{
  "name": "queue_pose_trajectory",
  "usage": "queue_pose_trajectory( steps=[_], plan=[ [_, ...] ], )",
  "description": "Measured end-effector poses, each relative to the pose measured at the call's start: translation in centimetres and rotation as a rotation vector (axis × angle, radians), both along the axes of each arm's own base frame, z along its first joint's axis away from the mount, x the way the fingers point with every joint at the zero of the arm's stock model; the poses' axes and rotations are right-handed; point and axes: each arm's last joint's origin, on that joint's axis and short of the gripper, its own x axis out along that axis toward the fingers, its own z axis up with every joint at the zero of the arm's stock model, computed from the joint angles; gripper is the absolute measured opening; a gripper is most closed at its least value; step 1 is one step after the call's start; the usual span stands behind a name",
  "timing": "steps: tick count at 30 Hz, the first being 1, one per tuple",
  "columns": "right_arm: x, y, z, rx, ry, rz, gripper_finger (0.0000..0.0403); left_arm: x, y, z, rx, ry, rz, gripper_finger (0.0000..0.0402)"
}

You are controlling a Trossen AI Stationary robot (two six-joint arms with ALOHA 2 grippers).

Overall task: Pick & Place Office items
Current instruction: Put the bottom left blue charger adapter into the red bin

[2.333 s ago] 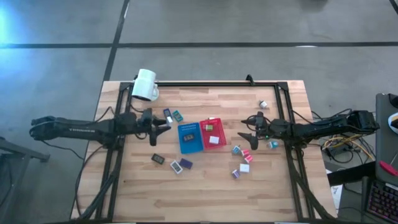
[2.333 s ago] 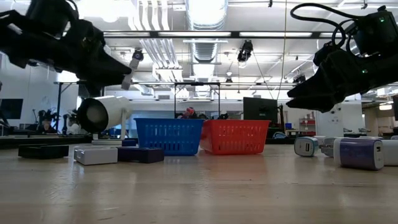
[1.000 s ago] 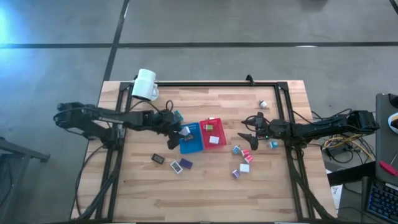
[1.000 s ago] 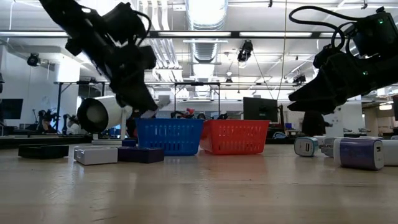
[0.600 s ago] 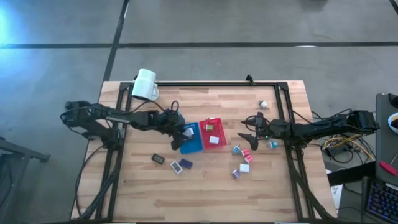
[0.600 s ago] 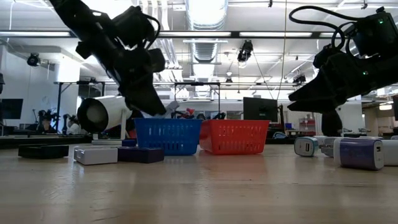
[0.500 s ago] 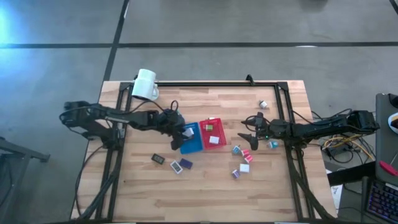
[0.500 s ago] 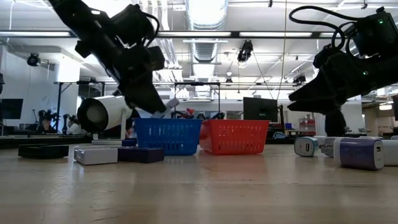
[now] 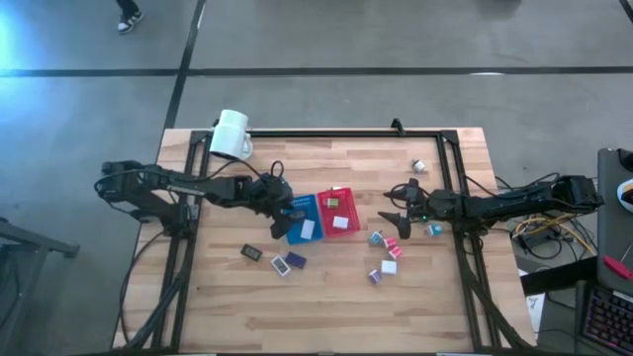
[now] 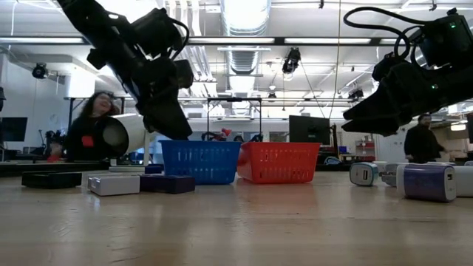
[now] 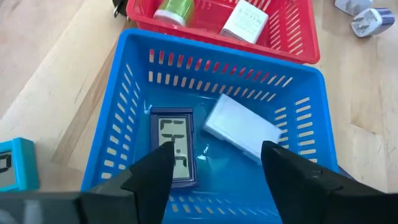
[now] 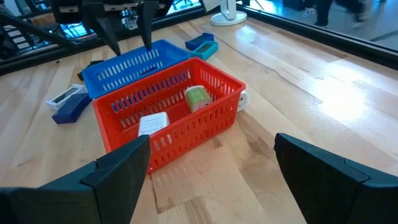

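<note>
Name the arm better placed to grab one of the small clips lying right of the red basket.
Right. The right gripper hangs open beside the small clips, while the left gripper is open over the blue basket, across the red basket.

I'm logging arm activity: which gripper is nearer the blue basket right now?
Left. The left gripper hangs open over the blue basket, at its left edge. The right gripper waits open beyond the red basket, farther off.

A robotics lab or workshop in a large open hall: exposed ceiling ducts (image 10: 244,55) and strip lights overhead, a grey concrete floor (image 9: 396,35) marked with dark lines, benches with monitors (image 10: 309,131) behind, and a wooden worktop (image 9: 326,297) framed with black rails.
</note>
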Motion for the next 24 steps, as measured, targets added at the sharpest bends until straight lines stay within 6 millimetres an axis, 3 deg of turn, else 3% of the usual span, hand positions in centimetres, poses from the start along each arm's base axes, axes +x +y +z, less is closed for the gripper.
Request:
queue_pose_trajectory(
  steps=[6, 11, 18, 21, 24],
  plan=[
    [0.1, 0.3, 0.0, 0.074, -0.014, 0.077, 0.0336, 0.1, 0.0, 0.9, -0.015, -0.033, -0.016, 0.0251],
    [0.1, 0.3, 0.0, 0.089, -0.017, 0.081, 0.0336, -0.6, -0.2, 3.6, -0.028, -0.065, -0.037, 0.0250],
    [0.0, 0.3, -0.3, 0.093, 0.011, 0.079, 0.0336, -5.3, -1.3, 7.6, 0.050, -0.149, 0.016, 0.0250],
    [-0.1, 0.3, -0.6, 0.106, 0.047, 0.072, 0.0336, -7.5, -2.2, 7.3, 0.097, -0.229, 0.043, 0.0250],
    [-0.3, 0.3, -1.0, 0.127, 0.083, 0.066, 0.0336, -9.3, -3.1, 5.5, 0.078, -0.314, 0.053, 0.0250]
  ],
)
